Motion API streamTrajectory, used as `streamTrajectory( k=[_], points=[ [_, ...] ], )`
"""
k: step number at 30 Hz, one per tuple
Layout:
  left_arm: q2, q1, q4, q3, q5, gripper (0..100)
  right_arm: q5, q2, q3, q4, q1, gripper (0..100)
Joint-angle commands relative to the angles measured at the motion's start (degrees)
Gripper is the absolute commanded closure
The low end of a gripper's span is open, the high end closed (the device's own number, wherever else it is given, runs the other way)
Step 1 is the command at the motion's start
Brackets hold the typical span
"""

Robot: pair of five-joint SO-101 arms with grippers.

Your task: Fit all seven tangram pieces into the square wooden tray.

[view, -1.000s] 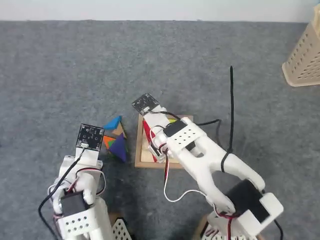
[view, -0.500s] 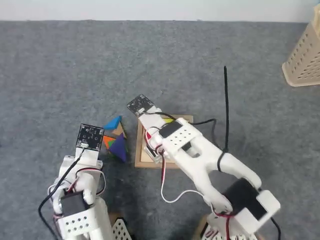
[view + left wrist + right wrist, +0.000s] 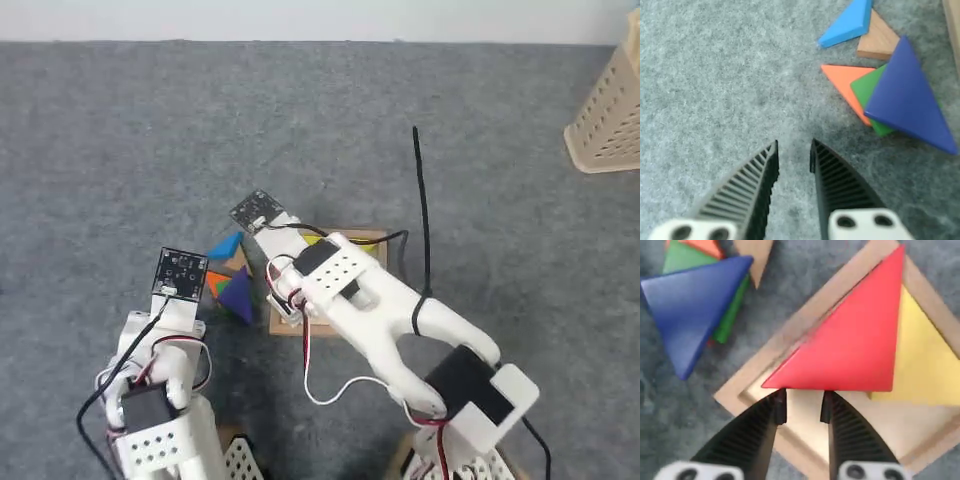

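Note:
The square wooden tray [image 3: 735,390] holds a red triangle [image 3: 850,340] lying along one inner wall, with a yellow piece [image 3: 925,365] beside it. My right gripper [image 3: 802,402] hovers over the tray's bare floor at the red triangle's edge, slightly open and holding nothing. Just outside the tray lie a dark blue triangle [image 3: 690,295] on top of a green piece [image 3: 730,315], an orange piece [image 3: 842,82], a plain wood piece [image 3: 880,42] and a light blue piece [image 3: 850,22]. My left gripper [image 3: 793,147] hangs narrowly open over bare carpet, short of these pieces.
Grey carpet covers the table. In the high view the right arm [image 3: 350,290] covers most of the tray [image 3: 378,238]. A black cable [image 3: 420,200] runs up behind it. A beige slatted basket [image 3: 610,110] stands at the far right edge.
The right arm has swung left in the high view, carrying its wrist toward the tray's left side. The left arm and the loose pieces have stayed put.

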Motion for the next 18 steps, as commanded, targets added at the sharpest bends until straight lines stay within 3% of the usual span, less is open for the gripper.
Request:
streamTrajectory(
  k=[1, 8, 18],
  points=[
    [-0.8, -0.1, 0.1, -0.2, -0.8, 90, -1.3, -9.1, -2.7, 3.0, 2.1, 88.0],
    [-0.8, -0.1, 0.1, -0.2, -0.8, 90, -1.0, -18.0, -4.5, 3.5, 8.6, 88.1],
    [-0.8, -0.1, 0.1, -0.2, -0.8, 90, 1.1, 3.3, -18.8, 1.4, 8.7, 88.0]
  ],
)
